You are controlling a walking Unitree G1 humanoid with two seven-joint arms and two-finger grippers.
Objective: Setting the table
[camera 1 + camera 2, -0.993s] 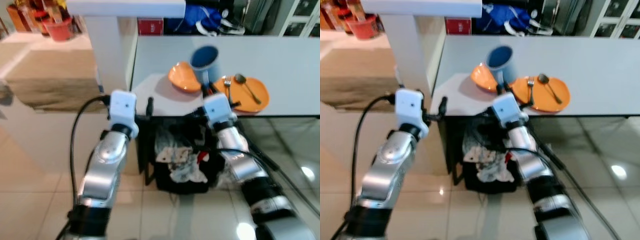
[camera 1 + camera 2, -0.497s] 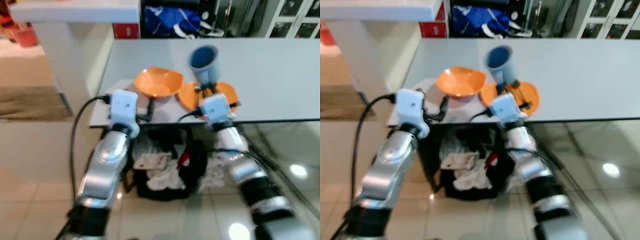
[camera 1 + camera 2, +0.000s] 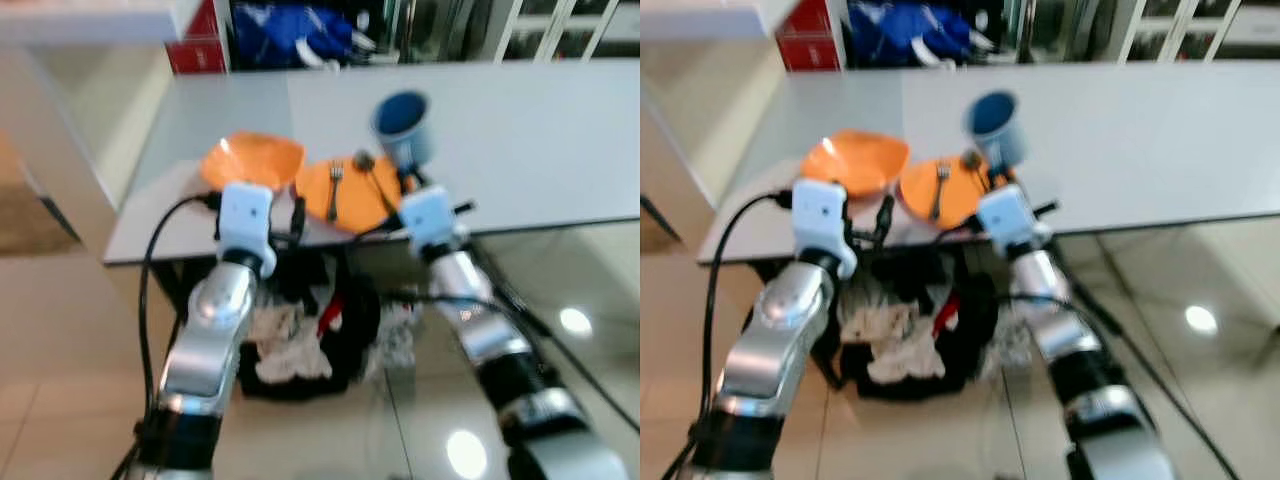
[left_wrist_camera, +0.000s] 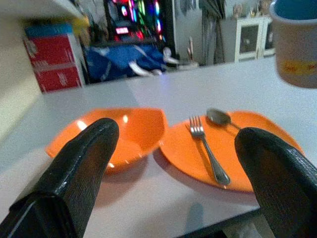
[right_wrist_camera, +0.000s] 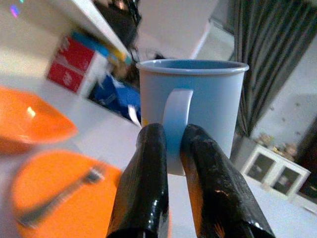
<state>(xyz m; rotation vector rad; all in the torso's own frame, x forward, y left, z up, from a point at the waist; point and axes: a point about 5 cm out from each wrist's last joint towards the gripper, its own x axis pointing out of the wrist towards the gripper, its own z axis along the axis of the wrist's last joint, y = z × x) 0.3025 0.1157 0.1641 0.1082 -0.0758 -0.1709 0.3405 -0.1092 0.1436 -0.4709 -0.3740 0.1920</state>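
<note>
A blue mug hangs above the grey table, held by its handle in my right gripper, which is shut on it. Left of the mug an orange plate carries a fork and a spoon. An orange bowl sits just left of the plate, near the table's front edge. My left gripper stands open at that edge, facing the bowl and plate, with nothing between its fingers.
Under the table's front edge stands a black bin stuffed with crumpled paper. Blue bags and a red box lie beyond the table's far side. The table's right half is bare. Glossy tiled floor surrounds the table.
The whole view has shifted, so the camera has turned: the table, bowl and plate now sit further left in the picture. The mug stays held in my right gripper.
</note>
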